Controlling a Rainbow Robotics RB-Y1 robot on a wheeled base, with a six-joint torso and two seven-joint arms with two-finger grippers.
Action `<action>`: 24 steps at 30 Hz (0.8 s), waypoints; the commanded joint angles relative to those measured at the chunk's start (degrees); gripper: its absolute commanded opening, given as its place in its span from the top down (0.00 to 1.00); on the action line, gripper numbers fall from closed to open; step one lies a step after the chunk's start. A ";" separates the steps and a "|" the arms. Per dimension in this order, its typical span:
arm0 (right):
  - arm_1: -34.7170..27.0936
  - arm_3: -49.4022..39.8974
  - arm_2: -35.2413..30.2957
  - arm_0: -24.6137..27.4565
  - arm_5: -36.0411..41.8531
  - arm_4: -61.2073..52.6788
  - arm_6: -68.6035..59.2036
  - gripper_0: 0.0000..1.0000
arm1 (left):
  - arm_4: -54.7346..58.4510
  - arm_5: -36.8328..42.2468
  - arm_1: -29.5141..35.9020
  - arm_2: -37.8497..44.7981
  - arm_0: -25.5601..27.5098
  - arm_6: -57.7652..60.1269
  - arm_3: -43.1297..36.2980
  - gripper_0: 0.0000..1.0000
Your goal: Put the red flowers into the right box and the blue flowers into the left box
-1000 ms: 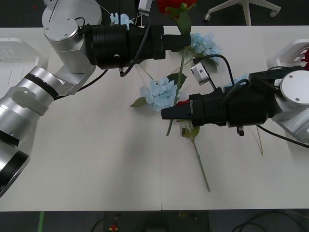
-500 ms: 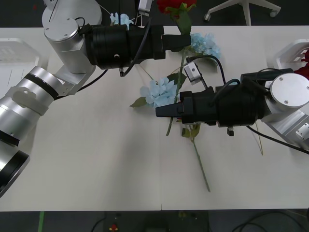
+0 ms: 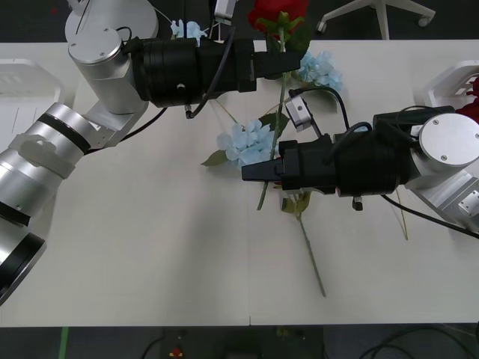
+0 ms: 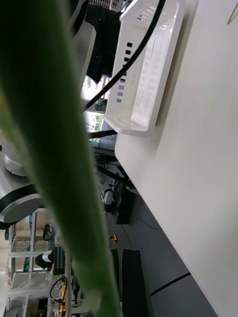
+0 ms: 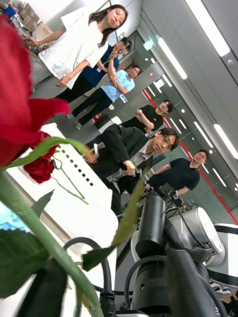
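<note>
L gripper [image 3: 278, 63] is opening around the upper stem of a red rose [image 3: 275, 13]; the bud sits just past its fingertips at the table's [image 3: 150, 247] far edge, and the long stem [image 3: 274, 142] runs from the tips back toward the R arm. In the L wrist view the same rose [image 5: 20, 114] and its stem [image 5: 44, 237] run right beside the camera.

R gripper [image 3: 254, 172] reaches leftward at mid-table, fingertips touching that stem's lower part; they're closed on it. In the R wrist view a green stem [image 4: 54, 148] passes close across the lens.

Blue flower [image 3: 247, 143] lies just beyond the R gripper's tips, touching the stem. Another blue flower [image 3: 318, 69] lies beside the L gripper's tips, twd the R side. A second rose stem [image 3: 310, 250] lies under the R gripper, running twd the near edge.

Left box [image 3: 19, 93] is well behind the L arm at the table's L end, also seen in the R wrist view [image 4: 144, 74]. Right box [image 3: 449, 78] is just behind the R arm's wrist, w/ red bloom [image 3: 473, 88] inside.
</note>
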 commanded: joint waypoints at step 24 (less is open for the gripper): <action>-7.78 1.02 -11.77 0.27 9.35 12.65 -16.75 1.00 | -3.19 -5.25 7.12 -0.63 -1.96 -4.59 -2.78 0.00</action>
